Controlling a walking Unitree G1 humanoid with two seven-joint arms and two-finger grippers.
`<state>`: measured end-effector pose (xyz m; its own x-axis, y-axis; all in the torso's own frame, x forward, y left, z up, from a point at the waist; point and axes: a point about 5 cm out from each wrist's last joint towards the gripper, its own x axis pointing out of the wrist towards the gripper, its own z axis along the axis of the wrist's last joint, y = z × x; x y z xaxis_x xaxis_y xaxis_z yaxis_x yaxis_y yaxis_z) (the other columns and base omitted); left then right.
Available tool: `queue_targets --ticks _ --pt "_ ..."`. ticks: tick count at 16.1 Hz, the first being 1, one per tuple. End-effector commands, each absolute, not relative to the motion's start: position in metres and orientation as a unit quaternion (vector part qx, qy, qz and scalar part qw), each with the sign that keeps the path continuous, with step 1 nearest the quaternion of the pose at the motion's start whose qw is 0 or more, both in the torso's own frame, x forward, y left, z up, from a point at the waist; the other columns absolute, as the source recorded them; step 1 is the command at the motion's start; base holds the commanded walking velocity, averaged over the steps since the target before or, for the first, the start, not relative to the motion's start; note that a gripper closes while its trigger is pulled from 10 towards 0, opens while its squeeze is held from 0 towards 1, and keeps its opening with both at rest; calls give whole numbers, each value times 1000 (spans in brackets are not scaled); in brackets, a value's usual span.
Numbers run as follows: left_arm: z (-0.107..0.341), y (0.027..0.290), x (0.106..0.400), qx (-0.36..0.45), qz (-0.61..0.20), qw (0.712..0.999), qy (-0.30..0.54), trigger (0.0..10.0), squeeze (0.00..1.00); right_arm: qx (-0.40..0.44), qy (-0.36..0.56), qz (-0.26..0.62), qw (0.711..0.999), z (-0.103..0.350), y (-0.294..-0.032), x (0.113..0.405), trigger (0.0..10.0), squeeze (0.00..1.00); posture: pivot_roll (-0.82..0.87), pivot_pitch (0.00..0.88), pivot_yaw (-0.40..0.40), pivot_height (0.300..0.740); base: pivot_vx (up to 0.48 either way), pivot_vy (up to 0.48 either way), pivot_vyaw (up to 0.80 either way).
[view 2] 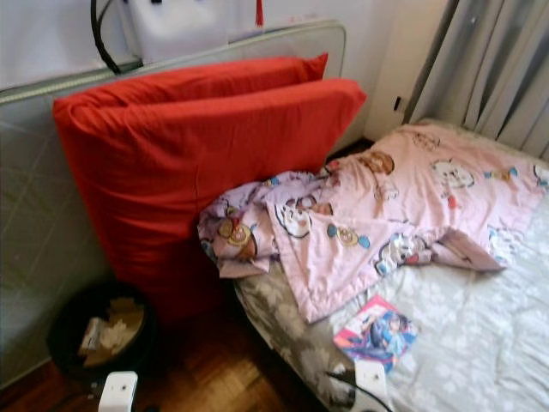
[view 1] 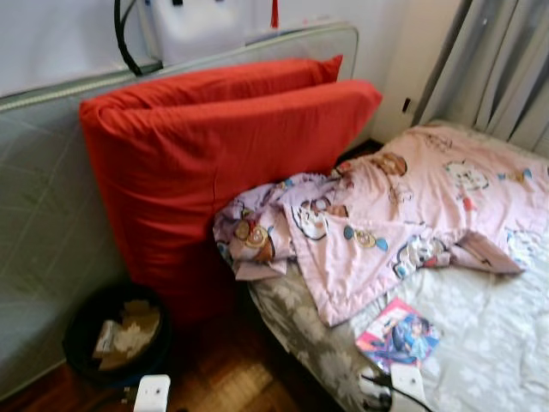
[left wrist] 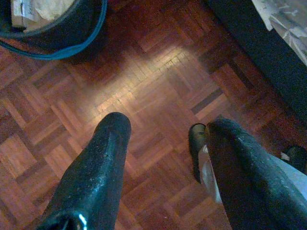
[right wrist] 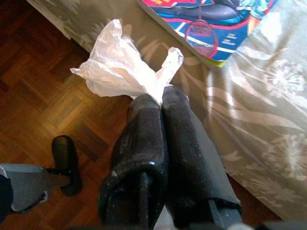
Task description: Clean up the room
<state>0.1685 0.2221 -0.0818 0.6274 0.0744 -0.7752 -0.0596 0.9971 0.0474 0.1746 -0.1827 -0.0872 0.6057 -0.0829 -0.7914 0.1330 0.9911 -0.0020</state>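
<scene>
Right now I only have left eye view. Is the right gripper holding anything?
Observer: Yes, the right gripper is shut on a crumpled white scrap.
Operator: Over what?
Observer: The bed's edge, on the grey floral sheet, just short of the comic book.
Operator: And the left?
Observer: The left gripper is open with nothing in it, above the parquet floor, with the bin ahead of it.
</scene>
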Motion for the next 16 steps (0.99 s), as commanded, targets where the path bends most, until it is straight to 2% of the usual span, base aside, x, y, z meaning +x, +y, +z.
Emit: queue_targets --ticks 1,16 --pt "-83 222 166 6 35 899 437 10000 0 33 444 -68 893 -88 -185 172 10000 0 44 0 5 740 0 285 0" --pt "-84 223 163 10 29 896 442 10000 0 42 436 -84 895 -87 -187 174 10000 0 40 0 23 740 0 284 0"
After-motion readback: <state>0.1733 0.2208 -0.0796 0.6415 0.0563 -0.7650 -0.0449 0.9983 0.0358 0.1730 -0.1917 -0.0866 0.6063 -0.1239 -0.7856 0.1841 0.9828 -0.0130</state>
